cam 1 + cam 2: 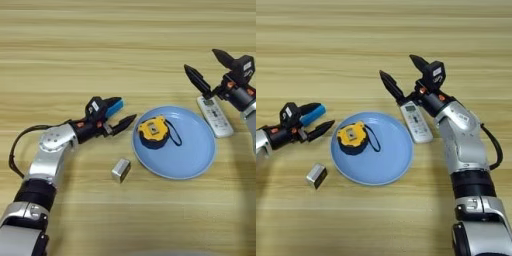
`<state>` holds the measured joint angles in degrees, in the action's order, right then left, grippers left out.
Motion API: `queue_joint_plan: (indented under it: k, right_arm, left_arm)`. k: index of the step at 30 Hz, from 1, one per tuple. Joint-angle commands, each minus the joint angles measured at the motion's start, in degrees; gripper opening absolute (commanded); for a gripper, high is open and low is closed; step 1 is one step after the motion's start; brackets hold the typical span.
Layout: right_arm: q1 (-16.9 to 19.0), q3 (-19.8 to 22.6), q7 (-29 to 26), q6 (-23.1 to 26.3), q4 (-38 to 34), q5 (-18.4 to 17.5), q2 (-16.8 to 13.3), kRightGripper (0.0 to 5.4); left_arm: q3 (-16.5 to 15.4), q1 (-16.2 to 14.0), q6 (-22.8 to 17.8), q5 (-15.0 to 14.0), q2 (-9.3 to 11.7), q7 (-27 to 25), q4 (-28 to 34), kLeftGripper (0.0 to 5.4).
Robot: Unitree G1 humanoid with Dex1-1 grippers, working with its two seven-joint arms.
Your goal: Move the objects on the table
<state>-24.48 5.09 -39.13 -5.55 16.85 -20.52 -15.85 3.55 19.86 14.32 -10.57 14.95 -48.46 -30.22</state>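
Note:
The blue bar (115, 107) lies between the fingers of my left gripper (127, 108), close against the upper finger. That gripper is open and sits left of the plate, its lower finger (125, 121) pointing at the plate's rim. The white remote control (416, 121) lies on the table (125, 45) just right of the plate. My right gripper (396, 65) hovers over the remote's far end, wide open and holding nothing.
A round blue plate (195, 160) sits mid-table with a yellow and black tape measure (153, 131) in it. A small grey metal block (121, 169) stands near the plate's front-left rim. Bare wood stretches across the far half of the table.

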Motion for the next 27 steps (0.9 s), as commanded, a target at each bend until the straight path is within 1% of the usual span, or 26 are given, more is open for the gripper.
queue_joint_plan:
  k: [1,7,10,12,15,16,20,22,24,26,27]
  right_arm:
    - [-1.12,0.36,-0.04,-0.12,0.3,0.18,0.01,5.4]
    - [-1.14,0.31,0.05,-0.19,0.41,0.29,0.06,5.4]
    - [-1.13,0.27,0.07,-0.17,0.47,0.33,0.07,5.4]
    - [-1.1,0.22,-0.02,-0.21,0.53,0.36,0.05,5.4]
    - [-1.08,0.16,-0.15,-0.25,0.61,0.4,0.02,5.4]
    - [-1.07,0.15,-0.16,-0.26,0.62,0.41,0.0,5.4]
    - [-0.95,0.2,-0.15,-0.25,0.6,0.43,-0.09,5.4]
    - [-0.89,0.24,-0.04,-0.3,0.67,0.52,-0.12,5.4]
    - [-0.73,0.24,0.21,-0.55,0.83,0.78,-0.09,5.4]
    - [-0.41,0.24,0.76,-0.76,0.79,1.14,0.01,5.4]
    - [-0.12,0.2,1.05,-0.87,0.6,1.36,0.07,5.4]
  left_arm:
    - [-2.05,1.11,0.64,-2.39,-0.38,0.33,2.04,4.23]
    - [-4.47,2.23,0.93,-4.13,-0.46,1.51,3.27,4.86]
    - [-6.68,2.98,2.38,-6.1,-1.18,2.58,4.72,5.23]
    - [-8.22,3.75,3.25,-7.0,-1.77,4.43,4.59,5.35]
    - [-10.14,4.91,5.03,-6.97,-2.82,7.96,3.04,5.35]
    - [-10.7,5.26,5.58,-6.8,-3.13,9.21,2.44,5.35]
    - [-12.79,6.46,9.87,-5.36,-3.99,14.68,-0.28,5.35]
    - [-14.81,7.4,12.77,-4.64,-4.71,19.66,-2.87,5.35]
    - [-16.11,8.17,15.33,-3.17,-4.98,24.28,-5.89,5.35]
    - [-16.17,8.28,17.23,-1.63,-5.13,26.93,-8.08,5.35]
    - [-15.68,8.12,18.33,-0.57,-5.18,27.63,-8.96,5.35]
